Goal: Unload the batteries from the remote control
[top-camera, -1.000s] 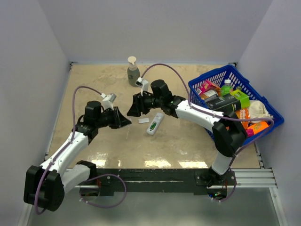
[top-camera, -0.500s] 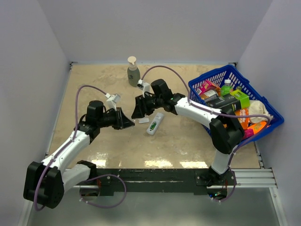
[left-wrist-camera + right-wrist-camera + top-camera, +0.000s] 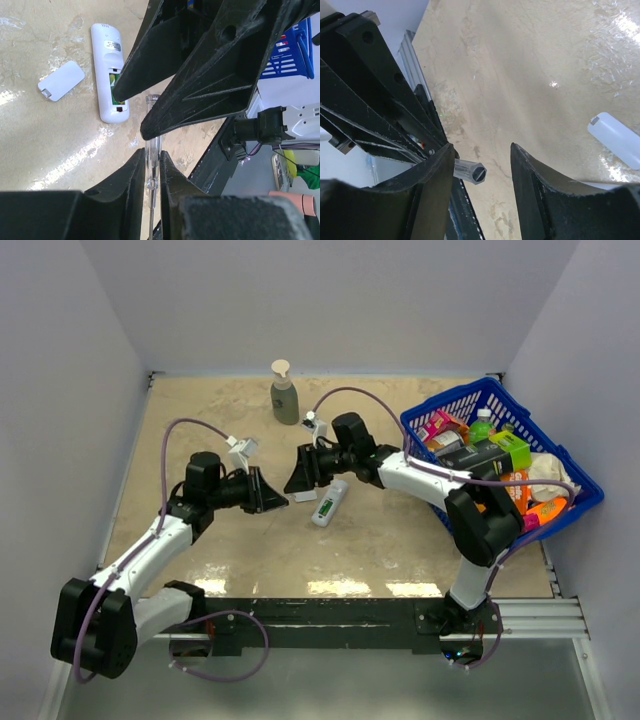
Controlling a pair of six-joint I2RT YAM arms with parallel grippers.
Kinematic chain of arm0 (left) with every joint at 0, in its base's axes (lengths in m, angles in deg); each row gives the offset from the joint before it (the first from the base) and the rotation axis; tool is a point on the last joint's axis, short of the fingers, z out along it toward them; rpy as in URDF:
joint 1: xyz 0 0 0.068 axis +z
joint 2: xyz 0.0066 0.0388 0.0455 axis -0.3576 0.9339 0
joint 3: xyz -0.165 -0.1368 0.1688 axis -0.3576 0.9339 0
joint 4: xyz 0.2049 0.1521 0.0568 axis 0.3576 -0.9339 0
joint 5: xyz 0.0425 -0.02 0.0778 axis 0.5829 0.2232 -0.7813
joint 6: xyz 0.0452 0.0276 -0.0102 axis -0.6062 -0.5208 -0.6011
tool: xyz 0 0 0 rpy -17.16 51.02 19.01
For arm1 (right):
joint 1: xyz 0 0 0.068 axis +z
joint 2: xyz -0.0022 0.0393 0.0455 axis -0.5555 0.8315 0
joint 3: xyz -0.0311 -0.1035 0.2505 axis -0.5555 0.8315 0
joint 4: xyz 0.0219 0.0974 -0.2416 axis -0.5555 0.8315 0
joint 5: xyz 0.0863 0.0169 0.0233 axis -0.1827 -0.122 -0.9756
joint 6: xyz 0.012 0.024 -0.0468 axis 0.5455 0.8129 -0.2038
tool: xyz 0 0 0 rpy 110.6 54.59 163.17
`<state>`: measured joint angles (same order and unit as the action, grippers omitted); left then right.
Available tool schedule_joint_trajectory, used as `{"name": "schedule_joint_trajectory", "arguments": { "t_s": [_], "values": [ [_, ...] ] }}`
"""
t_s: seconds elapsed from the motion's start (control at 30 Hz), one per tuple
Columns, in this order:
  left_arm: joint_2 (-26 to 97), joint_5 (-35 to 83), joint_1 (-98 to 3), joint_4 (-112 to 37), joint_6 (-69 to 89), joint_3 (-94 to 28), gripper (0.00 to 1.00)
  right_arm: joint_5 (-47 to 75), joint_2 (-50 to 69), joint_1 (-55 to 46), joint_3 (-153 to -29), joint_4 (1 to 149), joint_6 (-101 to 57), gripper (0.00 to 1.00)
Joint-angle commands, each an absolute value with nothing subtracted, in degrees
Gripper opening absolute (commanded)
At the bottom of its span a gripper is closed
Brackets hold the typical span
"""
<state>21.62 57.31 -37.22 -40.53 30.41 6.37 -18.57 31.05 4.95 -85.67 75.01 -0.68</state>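
The remote control [image 3: 331, 501] lies back up on the table, with green batteries [image 3: 116, 81] in its open recess [image 3: 326, 509]. It also shows in the left wrist view [image 3: 108, 70]. My left gripper [image 3: 272, 502] is shut on a thin grey stick with a clear handle [image 3: 151, 150], left of the remote. In its own view, my left gripper [image 3: 151, 153] has both jaws pressed on the stick. My right gripper [image 3: 297, 476] is open, and its fingers [image 3: 200, 65] hang just over the handle end [image 3: 472, 173]. In its own view, my right gripper [image 3: 481, 149] has its jaws apart.
The small flat white cover [image 3: 305, 496] lies beside the remote, also seen in the wrist views [image 3: 61, 80] [image 3: 616, 140]. A soap bottle [image 3: 284, 394] stands at the back. A blue basket [image 3: 430, 412] full of packages sits at the right.
My left gripper has moved right with the stick toward the right gripper. My right gripper has shifted slightly right and down, so the two now meet above the cover.
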Motion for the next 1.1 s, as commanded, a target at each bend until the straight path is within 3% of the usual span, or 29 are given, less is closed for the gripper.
{"name": "schedule_joint_trajectory", "arguments": {
  "t_s": [0.0, 0.3, 0.4, 0.43, 0.53, 0.63, 0.67, 0.73, 0.77, 0.8, 0.9, 1.07],
  "values": [
    [21.87, 58.36, -37.39, -36.48, 29.84, 5.33, 0.0, -21.26, 27.11, 5.1, -82.13, 67.48, 5.51, 0.51],
    [22.4, 56.6, -37.39, -35.86, 30.55, 5.77, 0.0, -19.85, 25.43, 5.1, -77.91, 60.96, 12.02, 0.44],
    [22.66, 56.34, -37.39, -36.21, 30.46, 6.03, 0.0, -20.2, 25.0, 5.1, -77.12, 59.39, 13.08, 0.31],
    [22.66, 56.16, -37.39, -36.3, 30.37, 5.94, 0.0, -20.12, 24.65, 5.1, -77.03, 58.69, 13.26, 0.19],
    [22.57, 55.72, -37.39, -36.65, 30.29, 5.85, 0.0, -19.15, 24.12, 5.1, -76.94, 58.76, 13.0, 0.0],
    [21.7, 54.58, -37.39, -37.18, 30.55, 5.68, 0.21, -16.26, 22.98, 4.93, -77.46, 60.78, 10.54, 0.0],
    [21.09, 53.97, -37.39, -37.27, 30.46, 5.59, 0.35, -15.2, 22.19, 4.75, -77.64, 61.57, 9.49, 0.0],
    [20.47, 53.18, -37.39, -38.32, 30.29, 5.06, 0.47, -9.87, 21.31, 4.23, -77.9, 64.28, 5.71, 0.0],
    [20.03, 52.39, -37.39, -38.93, 29.68, 4.89, 0.61, -7.48, 20.43, 3.96, -78.08, 65.43, 4.31, 0.0],
    [19.76, 51.77, -37.39, -41.29, 29.24, 4.1, 0.67, -5.54, 20.16, 3.7, -78.34, 67.45, 1.68, 0.0],
    [19.15, 49.05, -37.39, -45.94, 26.6, 2.09, 0.8, 2.8, 19.46, 2.03, -78.61, 69.92, -3.68, 0.0],
    [18.97, 42.73, -37.3, -53.43, 21.51, -1.79, 0.87, 17.37, 20.77, -0.17, -80.71, 70.19, -10.29, 0.0]
  ]
}}
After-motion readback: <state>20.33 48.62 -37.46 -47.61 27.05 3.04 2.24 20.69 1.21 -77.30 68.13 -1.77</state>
